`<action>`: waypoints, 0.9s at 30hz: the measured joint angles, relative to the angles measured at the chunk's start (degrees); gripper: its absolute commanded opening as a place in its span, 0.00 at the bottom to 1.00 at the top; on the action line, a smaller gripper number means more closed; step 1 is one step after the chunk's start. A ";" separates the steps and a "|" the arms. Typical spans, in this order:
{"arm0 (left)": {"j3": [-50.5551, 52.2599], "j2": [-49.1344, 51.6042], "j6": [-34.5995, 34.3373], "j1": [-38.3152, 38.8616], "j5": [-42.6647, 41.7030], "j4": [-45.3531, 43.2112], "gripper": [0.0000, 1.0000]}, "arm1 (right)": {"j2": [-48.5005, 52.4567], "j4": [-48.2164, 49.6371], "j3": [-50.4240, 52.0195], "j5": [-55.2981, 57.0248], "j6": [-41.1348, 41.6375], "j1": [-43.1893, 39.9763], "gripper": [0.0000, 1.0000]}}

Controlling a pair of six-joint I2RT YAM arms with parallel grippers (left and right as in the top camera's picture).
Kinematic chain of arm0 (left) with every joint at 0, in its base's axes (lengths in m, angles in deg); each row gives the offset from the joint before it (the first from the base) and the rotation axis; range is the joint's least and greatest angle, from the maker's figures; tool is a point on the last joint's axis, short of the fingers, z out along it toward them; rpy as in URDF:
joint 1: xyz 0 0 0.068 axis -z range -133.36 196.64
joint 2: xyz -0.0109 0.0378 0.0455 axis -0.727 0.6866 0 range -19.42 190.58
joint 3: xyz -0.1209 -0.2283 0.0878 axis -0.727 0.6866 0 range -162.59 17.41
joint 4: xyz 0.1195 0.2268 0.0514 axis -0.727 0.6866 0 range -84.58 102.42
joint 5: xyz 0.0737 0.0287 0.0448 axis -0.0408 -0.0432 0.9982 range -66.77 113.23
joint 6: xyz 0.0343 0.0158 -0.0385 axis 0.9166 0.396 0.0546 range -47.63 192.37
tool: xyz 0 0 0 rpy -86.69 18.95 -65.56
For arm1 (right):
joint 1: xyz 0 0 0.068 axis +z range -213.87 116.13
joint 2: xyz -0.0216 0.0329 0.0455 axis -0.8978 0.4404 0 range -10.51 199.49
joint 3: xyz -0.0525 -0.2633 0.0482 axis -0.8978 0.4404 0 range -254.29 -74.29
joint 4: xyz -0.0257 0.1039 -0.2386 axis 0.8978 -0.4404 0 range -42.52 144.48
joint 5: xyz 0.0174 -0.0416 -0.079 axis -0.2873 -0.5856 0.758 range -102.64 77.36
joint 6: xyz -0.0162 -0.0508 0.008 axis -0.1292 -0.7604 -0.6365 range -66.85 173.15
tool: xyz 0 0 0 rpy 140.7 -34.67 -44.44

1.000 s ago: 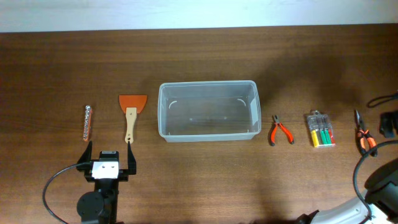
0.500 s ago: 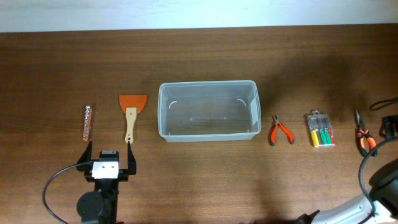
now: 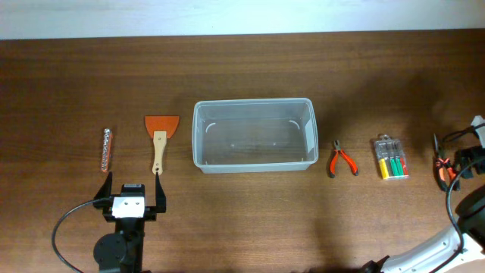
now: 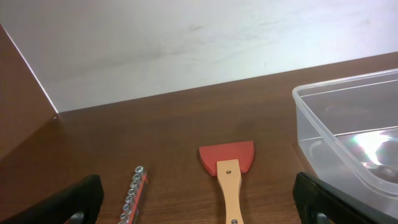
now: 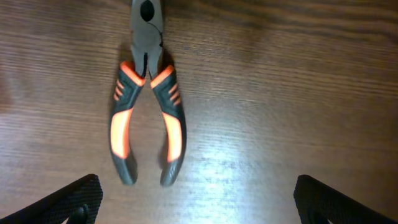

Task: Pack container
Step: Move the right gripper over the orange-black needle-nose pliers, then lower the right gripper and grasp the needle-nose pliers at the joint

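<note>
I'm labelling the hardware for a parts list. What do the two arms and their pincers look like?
Left pincer: black fingers, white block between, black cable looping left. Right pincer: black fingers; white arm link, black cable.

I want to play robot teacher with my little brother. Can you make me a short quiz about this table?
1. True or false: the clear container already has a tool in it.
2. Which tool lies closest to the container on the left hand's side? A) red-handled pliers B) orange-bladed scraper C) case of coloured bits
3. What tool lies on the table under the open right hand?
Key: 1 false. 2 B. 3 the orange-and-black pliers.
</note>
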 measured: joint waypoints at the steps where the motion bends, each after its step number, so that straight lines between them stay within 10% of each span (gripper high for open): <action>1: 0.00 0.00 0.00 0.00 0.00 0.00 0.99 | 0.81 0.00 0.00 0.15 0.00 0.00 0.99; 27: 0.00 0.00 0.00 0.00 0.00 0.00 0.99 | 4.90 3.43 0.07 4.98 0.11 0.00 0.99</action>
